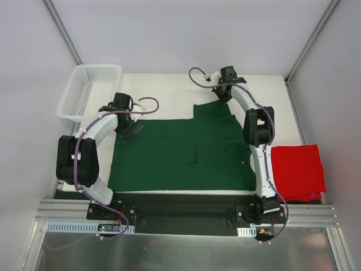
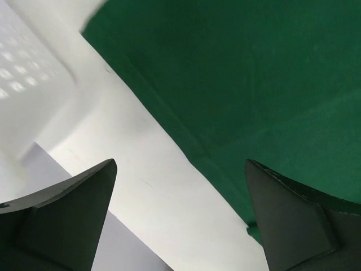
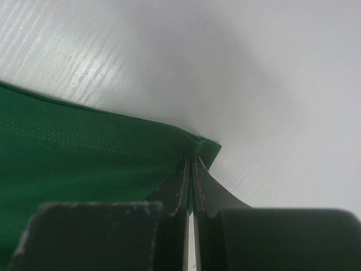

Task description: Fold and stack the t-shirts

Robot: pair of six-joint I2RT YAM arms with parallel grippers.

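Here the green t-shirt (image 1: 180, 158) lies spread across the counter (image 1: 163, 84). The right end effector (image 3: 190, 165) is clamped on just its far corner, so a pull could slip it free. The left end effector (image 2: 180, 169) hangs apart, empty.

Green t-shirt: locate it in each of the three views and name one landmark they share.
Top external: green t-shirt spread across the middle of the white table.
Left wrist: upper right, its edge running diagonally above the open left gripper.
Right wrist: lower left, its corner pinched in the shut right gripper.
Shared landmark: the white table bordering the shirt's edge.
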